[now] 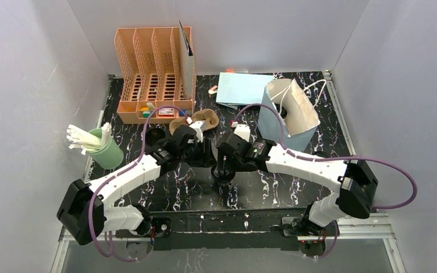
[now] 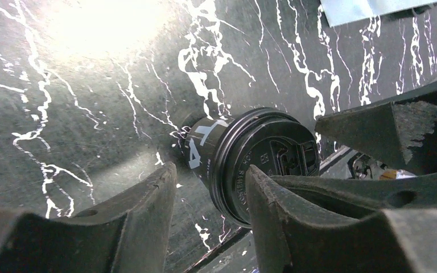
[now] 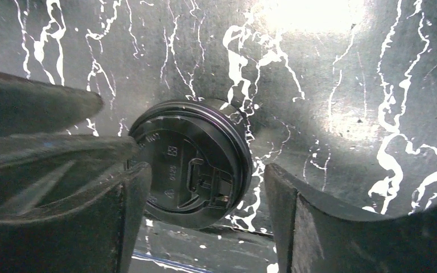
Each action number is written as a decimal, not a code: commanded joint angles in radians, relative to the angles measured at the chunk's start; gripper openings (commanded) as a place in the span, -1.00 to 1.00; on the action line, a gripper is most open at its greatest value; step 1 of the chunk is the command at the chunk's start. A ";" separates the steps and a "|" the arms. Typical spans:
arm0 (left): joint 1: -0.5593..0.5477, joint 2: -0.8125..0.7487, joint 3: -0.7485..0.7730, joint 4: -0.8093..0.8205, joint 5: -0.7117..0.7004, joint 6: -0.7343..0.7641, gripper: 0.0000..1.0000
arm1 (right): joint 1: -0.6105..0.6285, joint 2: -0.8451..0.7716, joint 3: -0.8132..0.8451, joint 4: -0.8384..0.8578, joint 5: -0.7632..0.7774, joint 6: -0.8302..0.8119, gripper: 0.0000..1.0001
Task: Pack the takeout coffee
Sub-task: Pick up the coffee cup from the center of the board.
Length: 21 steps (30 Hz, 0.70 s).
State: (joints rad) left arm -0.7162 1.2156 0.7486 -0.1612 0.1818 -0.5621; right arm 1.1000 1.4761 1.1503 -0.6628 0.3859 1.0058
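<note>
One takeout coffee cup (image 2: 244, 165), dark with white print and a round black lid, stands upright on the black marbled table. In the top view it sits under the two grippers (image 1: 223, 178). My left gripper (image 2: 210, 199) is open just beside it, its right finger over the lid's edge. My right gripper (image 3: 205, 210) is open above the same lid (image 3: 190, 162), the lid lying near its left finger. Neither holds anything. A second dark cup (image 1: 155, 135) stands left of the grippers. In the top view the left gripper (image 1: 203, 151) and right gripper (image 1: 226, 162) nearly meet.
A brown pulp carrier (image 1: 196, 120) lies behind the grippers. An open light-blue bag (image 1: 287, 114) stands at the right back, a flat blue bag (image 1: 243, 88) to the left of it. An orange organiser (image 1: 153, 74) and a green cup of white sticks (image 1: 105, 149) stand on the left.
</note>
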 commanded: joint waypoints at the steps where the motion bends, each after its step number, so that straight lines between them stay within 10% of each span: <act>1: 0.015 -0.047 0.088 -0.120 -0.071 0.025 -0.03 | 0.004 -0.038 0.044 -0.031 0.014 -0.130 0.73; 7: 0.031 -0.149 0.089 -0.162 -0.099 0.008 0.15 | 0.004 -0.074 0.066 -0.048 -0.011 -0.245 0.97; 21: 0.071 -0.288 -0.117 -0.076 -0.037 -0.090 -0.27 | 0.006 0.031 0.147 -0.079 -0.124 -0.302 0.97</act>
State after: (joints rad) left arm -0.6636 0.9634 0.6559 -0.2546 0.1345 -0.6228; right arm 1.1004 1.4506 1.2102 -0.6979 0.2741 0.7197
